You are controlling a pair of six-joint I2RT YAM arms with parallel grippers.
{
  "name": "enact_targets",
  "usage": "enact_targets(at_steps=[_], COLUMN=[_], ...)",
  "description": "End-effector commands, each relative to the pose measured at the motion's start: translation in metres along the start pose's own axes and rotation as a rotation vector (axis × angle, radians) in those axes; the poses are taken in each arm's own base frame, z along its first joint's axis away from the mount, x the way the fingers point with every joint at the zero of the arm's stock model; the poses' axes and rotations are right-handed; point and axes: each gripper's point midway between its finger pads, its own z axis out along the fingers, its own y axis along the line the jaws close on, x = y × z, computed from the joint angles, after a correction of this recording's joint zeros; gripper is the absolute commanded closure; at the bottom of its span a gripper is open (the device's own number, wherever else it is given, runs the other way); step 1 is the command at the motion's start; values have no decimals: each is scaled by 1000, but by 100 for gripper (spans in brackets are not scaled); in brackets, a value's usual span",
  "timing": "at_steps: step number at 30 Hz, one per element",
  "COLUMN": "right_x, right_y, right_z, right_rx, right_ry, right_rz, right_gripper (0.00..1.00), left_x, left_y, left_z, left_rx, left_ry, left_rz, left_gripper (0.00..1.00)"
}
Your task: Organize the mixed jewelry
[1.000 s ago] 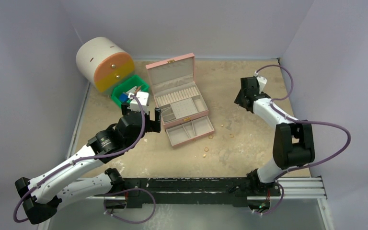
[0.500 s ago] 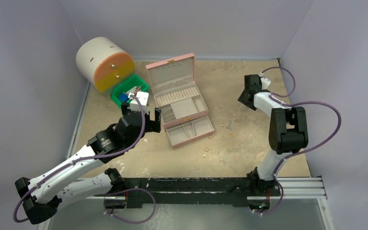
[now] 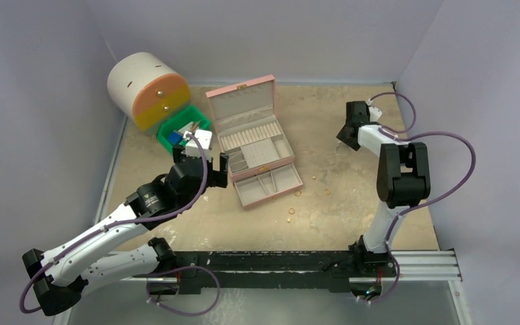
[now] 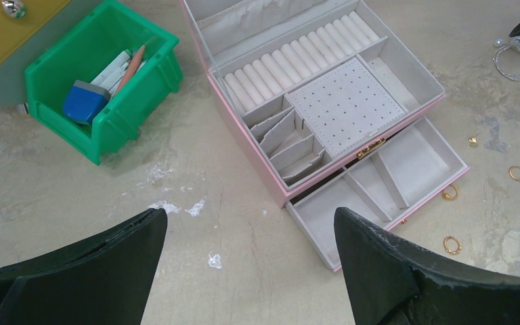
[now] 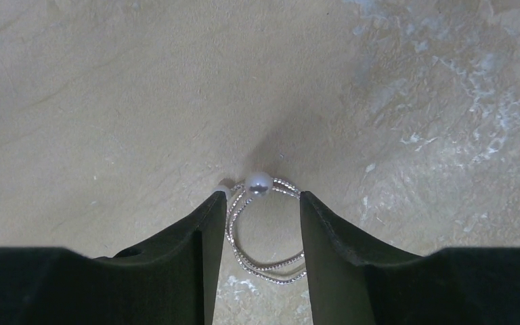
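Several tiny gold rings (image 3: 298, 193) lie on the table right of and in front of the open pink jewelry box (image 3: 254, 135); they also show in the left wrist view (image 4: 516, 173). A silver wire bangle with a pearl (image 5: 258, 183) lies on the table at the far right (image 4: 511, 62). My right gripper (image 5: 263, 196) is down over it, its fingers still apart. In the top view the bangle shows faintly just in front of my right gripper's fingertips. My left gripper (image 4: 247, 217) is open and empty, above the table left of the box's pulled-out drawer (image 4: 420, 152).
A green bin (image 3: 183, 128) with small items stands left of the box. A cream and orange cylinder (image 3: 145, 88) lies behind the bin at the far left. Grey walls close in the table.
The right arm has swung its elbow left and reached further back, bringing its gripper down at the far right. The left arm has barely moved.
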Motion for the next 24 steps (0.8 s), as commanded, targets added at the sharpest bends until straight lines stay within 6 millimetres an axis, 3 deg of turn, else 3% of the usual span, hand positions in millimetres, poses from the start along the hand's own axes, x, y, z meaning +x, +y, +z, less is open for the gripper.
enact_targets(at_steps=[1, 24], right_x=[-20, -4], right_y=[15, 10], right_z=[-1, 18], right_rx=[-37, -3], right_ry=[-39, -4], right_rz=[46, 31], right_gripper=[54, 65], left_x=[-23, -20], left_y=[0, 0], left_z=[-5, -3], left_rx=[0, -11], left_ry=[-53, -43], left_rz=[-22, -12], left_gripper=[7, 7])
